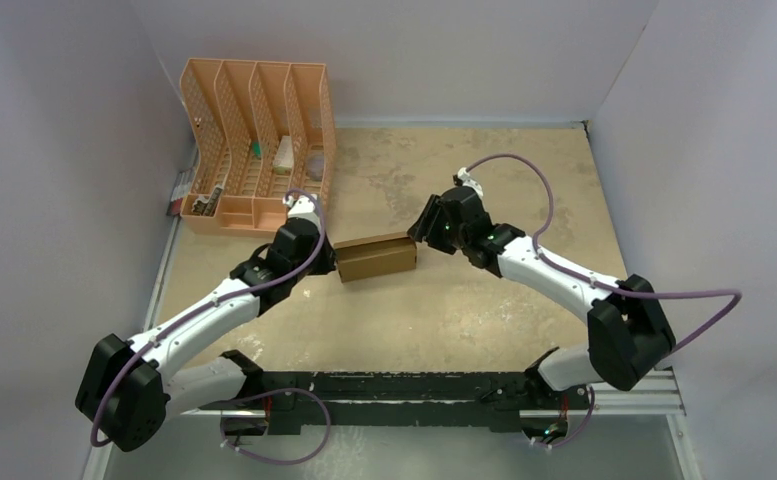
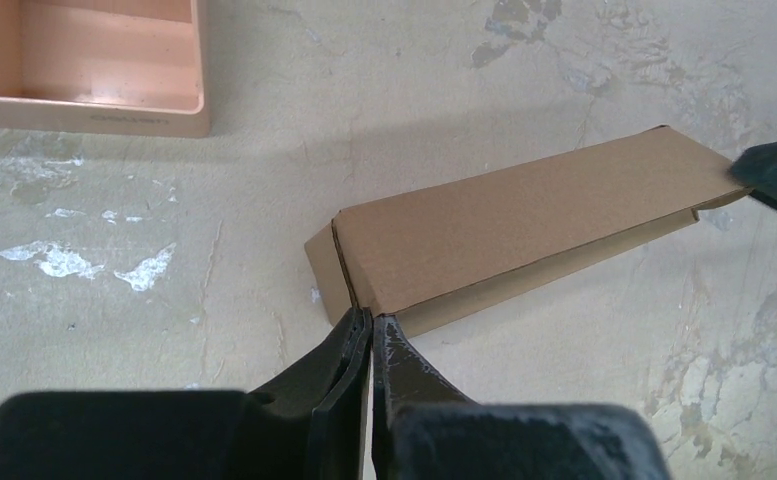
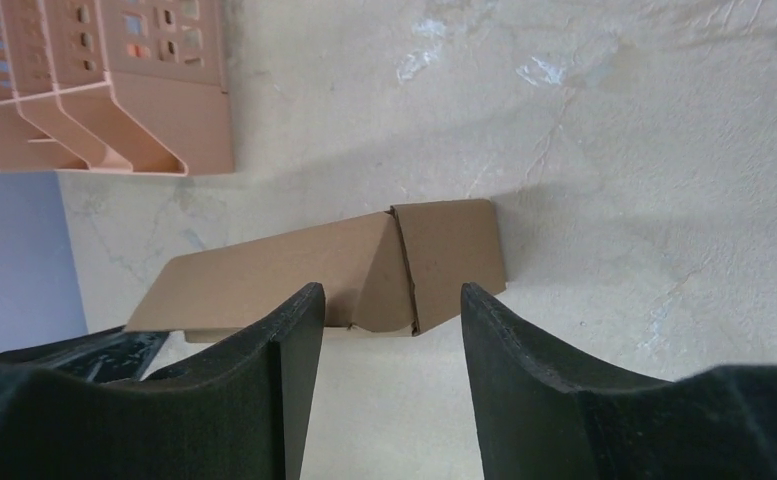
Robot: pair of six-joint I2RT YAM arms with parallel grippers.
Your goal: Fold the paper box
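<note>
Overhead, the paper box (image 1: 375, 257) lies at centre frame between both arms, right of the orange file organiser (image 1: 254, 140). Left wrist: the left gripper (image 2: 372, 322), clenched, touches the box's near corner. Right wrist: the right gripper (image 3: 389, 290) gapes wide at the box's end.

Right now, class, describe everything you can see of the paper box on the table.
The paper box is plain brown cardboard, a small, narrow box with raised sides lying on the mottled beige table. A creased seam crosses it near each end. The left gripper, shut, touches one end corner with its tips; the right gripper stands open at the other end.
</note>
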